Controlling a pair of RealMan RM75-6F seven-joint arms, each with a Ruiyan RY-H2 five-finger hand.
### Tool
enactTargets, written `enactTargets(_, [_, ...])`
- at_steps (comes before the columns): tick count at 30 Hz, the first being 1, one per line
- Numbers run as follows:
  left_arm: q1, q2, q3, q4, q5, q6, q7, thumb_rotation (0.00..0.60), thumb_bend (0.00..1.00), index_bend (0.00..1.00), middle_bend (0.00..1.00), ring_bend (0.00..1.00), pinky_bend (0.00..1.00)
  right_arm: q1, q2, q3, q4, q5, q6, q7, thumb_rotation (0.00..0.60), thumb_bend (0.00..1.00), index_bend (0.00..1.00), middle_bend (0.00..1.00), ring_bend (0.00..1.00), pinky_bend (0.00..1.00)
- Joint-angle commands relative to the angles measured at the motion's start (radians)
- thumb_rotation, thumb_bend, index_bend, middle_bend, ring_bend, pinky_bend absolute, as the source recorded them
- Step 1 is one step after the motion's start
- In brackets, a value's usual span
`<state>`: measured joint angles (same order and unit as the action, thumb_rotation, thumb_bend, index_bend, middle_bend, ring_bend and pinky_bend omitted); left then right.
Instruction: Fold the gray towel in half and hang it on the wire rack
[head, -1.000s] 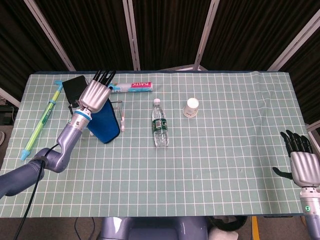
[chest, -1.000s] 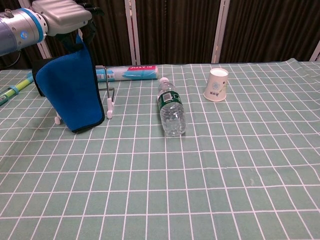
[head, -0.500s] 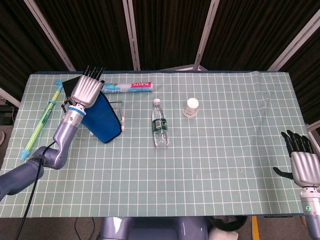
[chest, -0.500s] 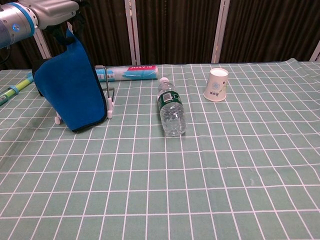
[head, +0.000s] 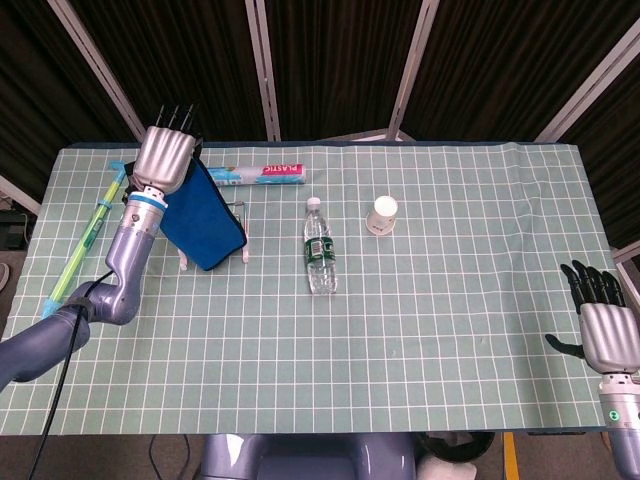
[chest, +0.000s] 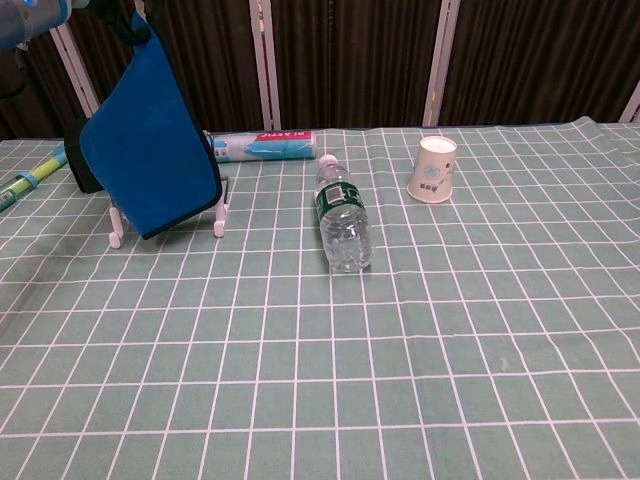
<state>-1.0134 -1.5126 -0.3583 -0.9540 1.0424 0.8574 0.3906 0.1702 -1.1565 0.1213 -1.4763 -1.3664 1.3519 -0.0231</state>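
While the left robot hand (head: 164, 156) holds the towel (head: 203, 216) above the wire rack (head: 241, 226), the right robot hand (head: 602, 318), fingers apart and empty, rests at four o'clock.

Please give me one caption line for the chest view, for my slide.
Blue towel held up by one corner, hanging over the wire rack; bottle lying beside.

Robot test lab: gridded green table cover (head: 450, 300), dark curtain (head: 330, 60) backdrop with metal poles (head: 262, 60).

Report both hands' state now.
Left hand: holding the blue towel up over the rack.
Right hand: open, holding nothing.
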Motion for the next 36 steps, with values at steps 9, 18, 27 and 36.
enactTargets(9, [-0.056, -0.102, -0.021, 0.128, -0.117, -0.092, 0.018, 0.6, 0.68, 0.85, 0.0, 0.0, 0.0, -0.002, -0.003, 0.004, 0.001, 0.011, 0.003, -0.008, 0.6, 0.0, 0.0, 0.0, 0.0, 0.0])
enactTargets(18, [-0.09, -0.166, -0.025, 0.221, -0.156, -0.156, -0.004, 0.6, 0.33, 0.08, 0.0, 0.0, 0.0, -0.004, -0.006, 0.008, 0.001, 0.025, 0.0, -0.016, 0.6, 0.0, 0.0, 0.0, 0.0, 0.0])
enactTargets(27, [-0.088, -0.147, -0.017, 0.193, -0.181, -0.17, 0.014, 0.6, 0.16, 0.0, 0.0, 0.0, 0.0, -0.004, -0.006, 0.008, 0.005, 0.025, -0.003, -0.014, 0.6, 0.0, 0.0, 0.0, 0.0, 0.0])
enactTargets(36, [-0.04, -0.071, 0.002, 0.084, -0.144, -0.13, -0.032, 0.6, 0.15, 0.0, 0.0, 0.0, 0.0, -0.005, -0.003, 0.005, -0.001, 0.016, 0.001, -0.009, 0.6, 0.0, 0.0, 0.0, 0.0, 0.0])
